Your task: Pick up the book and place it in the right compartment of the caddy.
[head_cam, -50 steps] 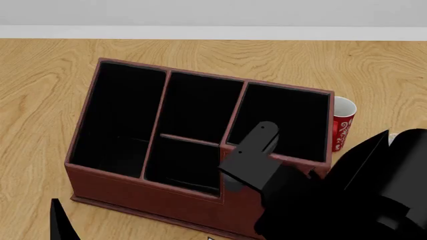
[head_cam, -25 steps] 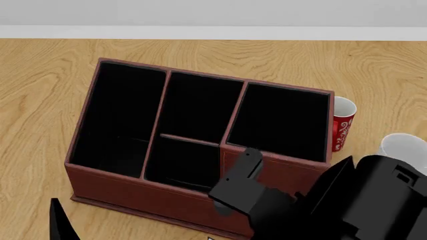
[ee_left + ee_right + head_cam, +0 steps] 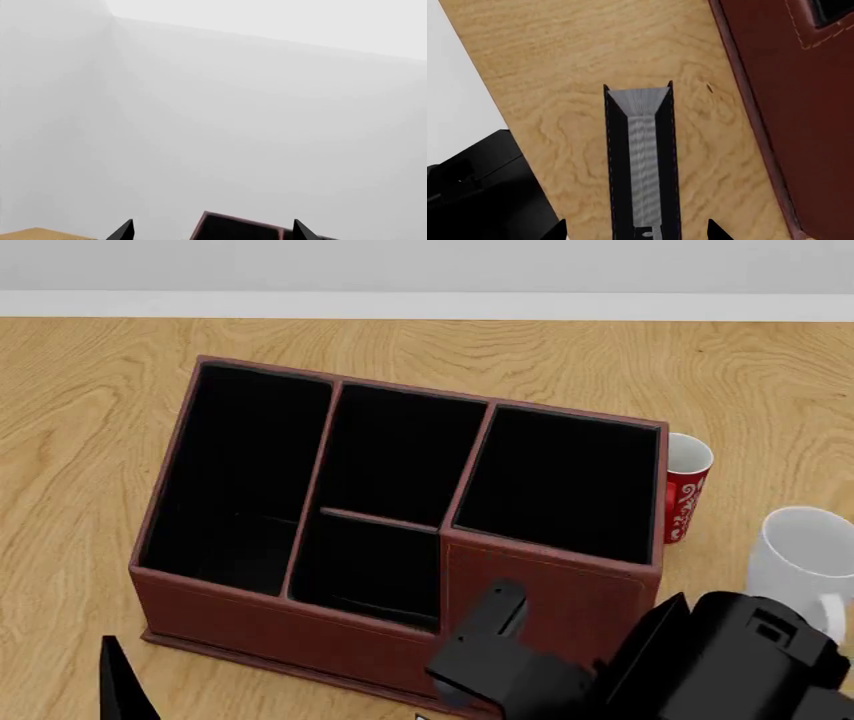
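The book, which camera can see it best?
The right wrist view: the book stands on the wooden table beside the caddy, white pages showing. The head view shows just a sliver of the book at its bottom edge, and the left wrist view shows no book.

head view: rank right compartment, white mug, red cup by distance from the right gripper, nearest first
From the right gripper, low in front of the caddy:
1. Right compartment, just beyond it, behind the front wall.
2. White mug, off to its right on the table.
3. Red cup, at the caddy's far right side.
Mug and cup are fairly close to call.
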Controlling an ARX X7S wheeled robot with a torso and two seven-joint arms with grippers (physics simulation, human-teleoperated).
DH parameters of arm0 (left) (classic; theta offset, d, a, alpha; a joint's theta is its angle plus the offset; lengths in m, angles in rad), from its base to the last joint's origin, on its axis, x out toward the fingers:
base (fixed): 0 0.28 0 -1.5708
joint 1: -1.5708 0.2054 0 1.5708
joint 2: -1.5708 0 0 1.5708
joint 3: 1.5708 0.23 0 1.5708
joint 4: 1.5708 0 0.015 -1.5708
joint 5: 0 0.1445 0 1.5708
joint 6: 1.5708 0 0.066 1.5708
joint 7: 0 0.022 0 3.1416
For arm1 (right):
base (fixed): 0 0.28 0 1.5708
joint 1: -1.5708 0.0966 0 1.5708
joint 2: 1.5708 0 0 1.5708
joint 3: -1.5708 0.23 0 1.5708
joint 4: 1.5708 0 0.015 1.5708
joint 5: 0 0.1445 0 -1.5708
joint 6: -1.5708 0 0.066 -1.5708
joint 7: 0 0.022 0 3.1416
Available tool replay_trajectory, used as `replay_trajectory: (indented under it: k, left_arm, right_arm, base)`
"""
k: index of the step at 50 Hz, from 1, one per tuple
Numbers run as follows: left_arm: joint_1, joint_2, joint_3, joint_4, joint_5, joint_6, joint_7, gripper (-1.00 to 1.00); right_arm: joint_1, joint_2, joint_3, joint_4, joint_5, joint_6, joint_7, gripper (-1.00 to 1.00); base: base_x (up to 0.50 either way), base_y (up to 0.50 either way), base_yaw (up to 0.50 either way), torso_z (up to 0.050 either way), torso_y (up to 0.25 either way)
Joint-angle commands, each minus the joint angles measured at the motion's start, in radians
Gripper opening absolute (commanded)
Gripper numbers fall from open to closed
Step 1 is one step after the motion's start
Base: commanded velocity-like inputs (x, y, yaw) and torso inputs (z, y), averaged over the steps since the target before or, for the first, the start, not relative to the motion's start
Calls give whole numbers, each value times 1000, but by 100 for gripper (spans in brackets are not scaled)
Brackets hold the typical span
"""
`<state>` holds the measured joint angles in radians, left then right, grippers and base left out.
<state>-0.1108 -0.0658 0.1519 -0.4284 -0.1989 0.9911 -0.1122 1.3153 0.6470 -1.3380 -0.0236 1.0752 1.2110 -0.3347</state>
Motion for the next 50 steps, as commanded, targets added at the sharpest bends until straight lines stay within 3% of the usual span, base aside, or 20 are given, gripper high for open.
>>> replay_trajectory:
  k: [1, 11, 12, 50]
  left_arm:
    - [1, -6, 9, 3, 1, -6, -16, 100]
    - [1, -11, 15, 5, 1, -10, -28, 100]
    - [1, -11, 16, 5, 1, -10, -29, 100]
    - [-6, -19, 29, -10, 6, 19, -48, 100]
  right_arm:
    - [-24, 1, -30, 16, -25, -21, -15, 100]
    - [-51, 4, -45, 42, -42, -43, -18, 100]
    - [-50, 5, -46, 39, -45, -46, -17, -100]
    - [125, 74, 170, -203, 208, 61, 131, -100]
  base:
    - [0, 0, 0, 0, 0]
    - [0, 0, 0, 0, 0]
    - [0, 0, 0, 0, 0]
    - [0, 0, 0, 0, 0]
